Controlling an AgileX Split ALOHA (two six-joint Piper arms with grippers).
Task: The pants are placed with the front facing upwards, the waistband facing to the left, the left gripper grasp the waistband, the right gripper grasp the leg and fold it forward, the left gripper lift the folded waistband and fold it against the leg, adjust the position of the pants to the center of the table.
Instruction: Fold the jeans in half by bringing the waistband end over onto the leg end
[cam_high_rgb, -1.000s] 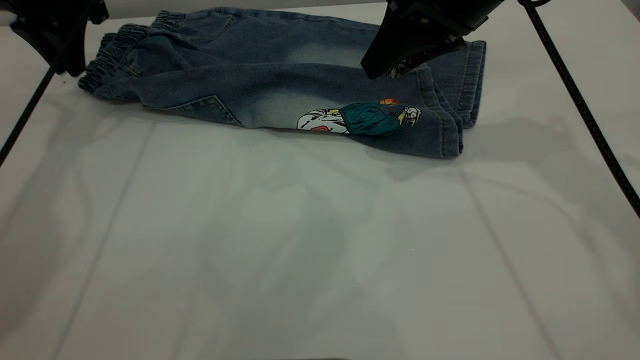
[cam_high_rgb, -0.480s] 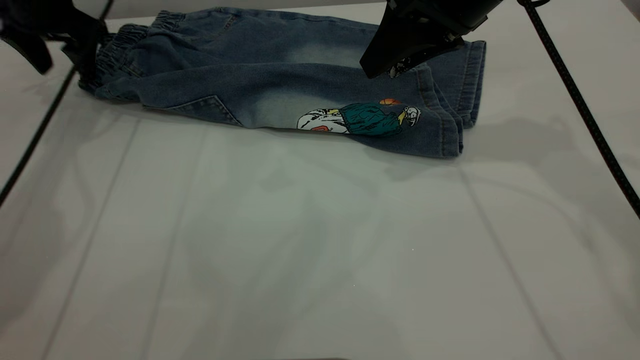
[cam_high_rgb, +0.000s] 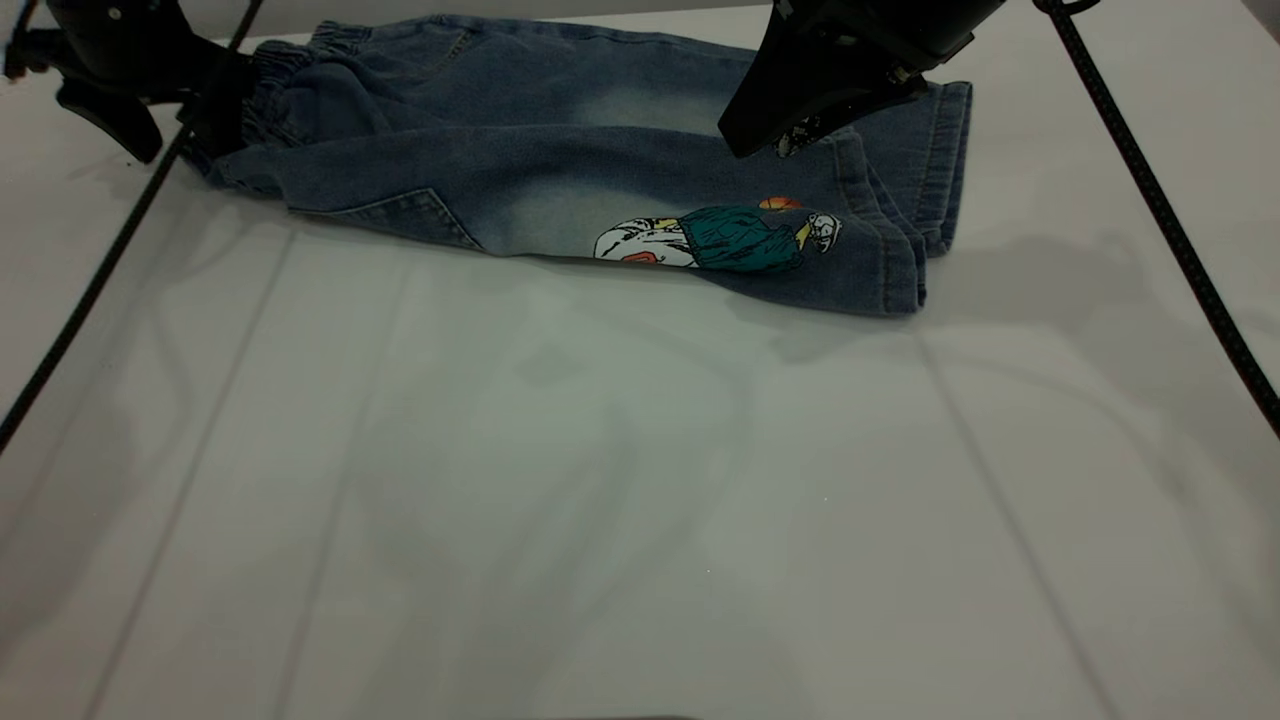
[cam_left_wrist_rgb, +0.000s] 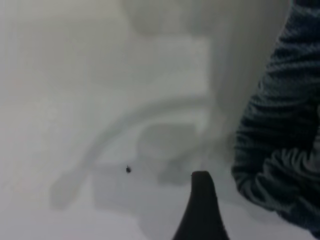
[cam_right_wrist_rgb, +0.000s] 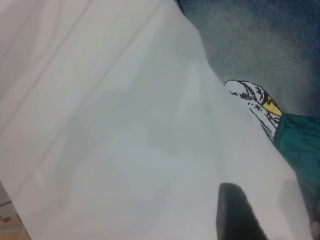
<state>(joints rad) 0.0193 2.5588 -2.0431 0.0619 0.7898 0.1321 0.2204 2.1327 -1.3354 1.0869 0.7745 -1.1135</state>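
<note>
Exterior view puts the left hand at the waistband of the pants on the bench, its grip undiscernible like the right hand's, so a shallow bite may slip.

The left wrist view shows one dark finger of the left gripper over the white table. The ruffled blue waistband of the pants sits just beside the finger. A tiny dark speck lies on the table nearby.
</note>
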